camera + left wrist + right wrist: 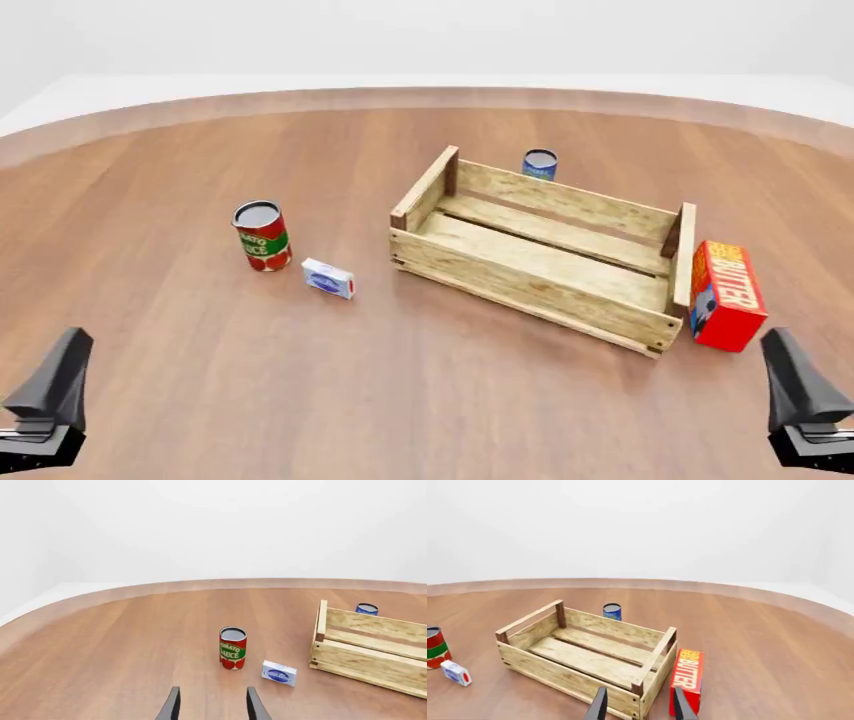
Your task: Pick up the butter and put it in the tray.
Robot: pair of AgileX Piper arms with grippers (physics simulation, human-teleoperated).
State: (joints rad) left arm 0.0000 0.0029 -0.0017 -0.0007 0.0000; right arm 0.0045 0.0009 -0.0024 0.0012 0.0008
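The butter (727, 295) is a red carton with orange lettering, lying on the table against the outside of the right end board of the tray (534, 290). In the right wrist view the butter (687, 680) lies just ahead of my right gripper (640, 692), next to the tray's (560, 672) near corner. My right gripper (797, 385) hangs near the table's front right edge, open and holding nothing. My left gripper (54, 385) hangs at the front left, also open and holding nothing (213, 692). The tray (373, 655) holds nothing.
A red tomato sauce can (262, 236) stands left of the tray, with a small white-blue box (328, 278) beside it. A blue can (539, 164) stands behind the tray's far wall. The wooden table (400, 400) curves away at the back.
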